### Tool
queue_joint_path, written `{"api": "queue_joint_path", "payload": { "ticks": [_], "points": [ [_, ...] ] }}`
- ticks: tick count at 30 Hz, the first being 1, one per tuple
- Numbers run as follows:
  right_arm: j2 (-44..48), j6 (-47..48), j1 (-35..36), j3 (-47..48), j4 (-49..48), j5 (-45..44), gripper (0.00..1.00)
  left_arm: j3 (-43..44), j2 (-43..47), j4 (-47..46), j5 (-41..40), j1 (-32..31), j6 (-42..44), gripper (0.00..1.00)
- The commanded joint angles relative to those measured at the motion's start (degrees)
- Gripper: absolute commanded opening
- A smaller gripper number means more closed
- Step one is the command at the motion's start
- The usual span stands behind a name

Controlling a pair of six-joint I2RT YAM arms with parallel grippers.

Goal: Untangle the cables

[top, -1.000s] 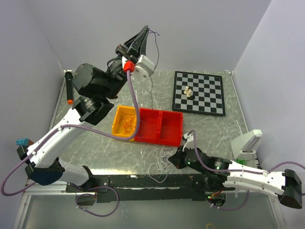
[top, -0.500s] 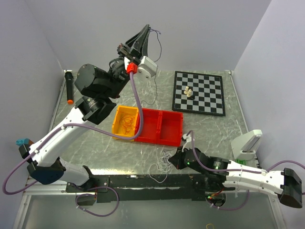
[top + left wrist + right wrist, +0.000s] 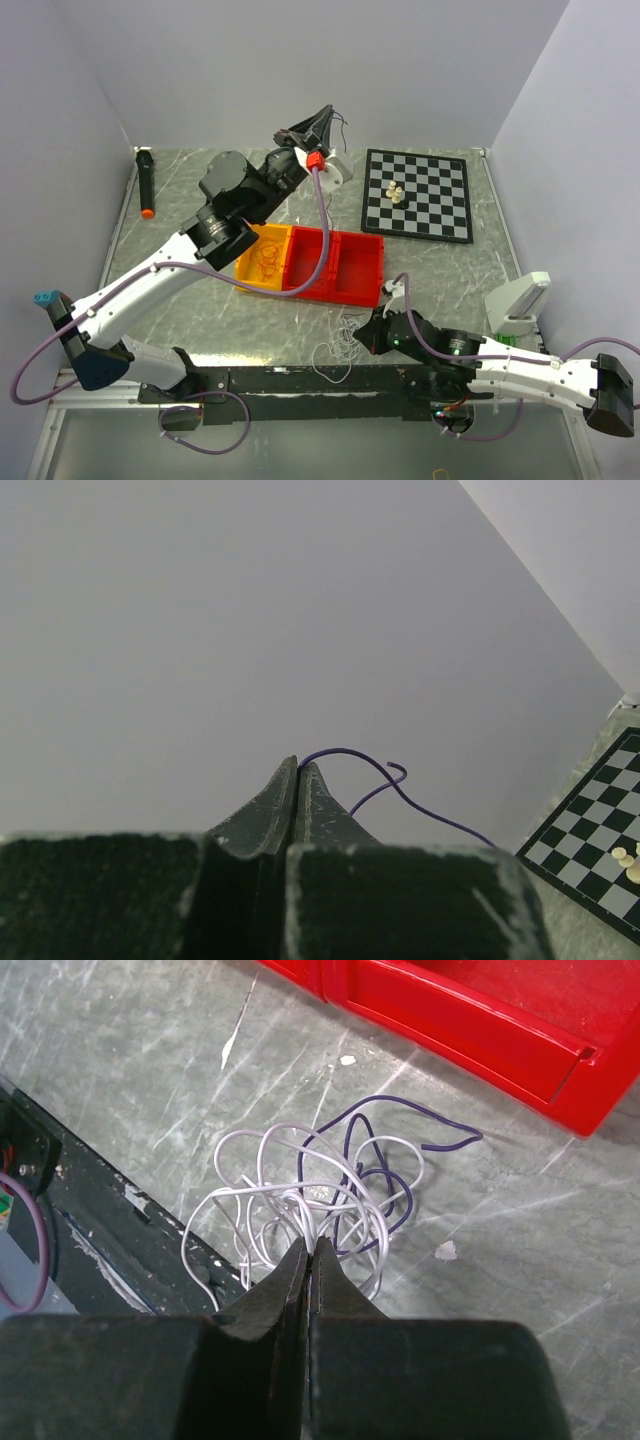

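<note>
The clump of thin, curly cables [image 3: 300,1185] lies on the grey marbled tabletop [image 3: 440,270] at the near edge, just in front of the red plastic two-compartment tray [image 3: 335,297]. It is mostly white loops [image 3: 250,1175] with a dark purple strand [image 3: 385,1135] threaded through them. The right arm's black two-finger claw [image 3: 308,1247] is down on the clump, fingers together and pinched on the white loops at its near side.

The left arm's black claw [image 3: 298,766] is high up at the far side, left of the black-and-white chessboard [image 3: 430,205]. Its fingers are clamped on the end of a thin dark purple wire [image 3: 345,752] that curls off to the right. Whether that wire runs down to the clump I cannot make out. Orange-red wire coils [image 3: 265,257] sit in the yellow plastic bin [image 3: 243,268] left of the tray.

The step looks like lowering the left claw's purple wire to the tabletop. To do it well, I'd have the right claw pin the white low and steady while the left comes down slowly, away from the knot. It should let go only when the wire is clear of the clump, since it could catch in the loops.
</note>
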State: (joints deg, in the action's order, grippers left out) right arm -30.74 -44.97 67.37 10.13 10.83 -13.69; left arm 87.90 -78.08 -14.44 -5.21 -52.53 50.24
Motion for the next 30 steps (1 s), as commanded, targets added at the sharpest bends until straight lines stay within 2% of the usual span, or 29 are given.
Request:
{"api": "queue_joint_path", "payload": {
  "ticks": [1,8,12,16,21,25,30],
  "points": [
    [1.3,-0.64,0.39,0.15,-0.02,-0.54,0.0,-0.7,1.79,-2.17,-1.82,0.24,-1.99,0.01],
    [1.47,-0.82,0.3,-0.02,-0.11,-0.46,0.0,-0.89,-0.92,-2.0,-6.11,2.17,-4.7,0.01],
    [1.74,-1.08,0.39,-0.2,-0.11,-0.46,0.0,3.41,-4.79,2.74,-9.37,5.94,-9.1,0.01],
    [2.26,-1.26,0.39,-0.37,0.16,-0.46,0.0,2.9,-6.12,2.4,-10.44,9.29,-9.72,0.01],
    [2.27,-1.35,0.39,-0.55,0.07,-0.46,0.0,-3.51,-2.61,3.27,-6.57,9.21,-12.09,0.01],
    [1.39,-1.35,0.39,-0.11,-0.11,-0.46,0.0,-9.39,-0.58,4.5,-7.36,7.97,-13.32,0.01],
    [2.0,-1.96,0.48,-0.2,0.68,-0.46,0.0,-19.94,1.96,1.78,-9.73,8.59,-10.6,0.01]
  ]
}}
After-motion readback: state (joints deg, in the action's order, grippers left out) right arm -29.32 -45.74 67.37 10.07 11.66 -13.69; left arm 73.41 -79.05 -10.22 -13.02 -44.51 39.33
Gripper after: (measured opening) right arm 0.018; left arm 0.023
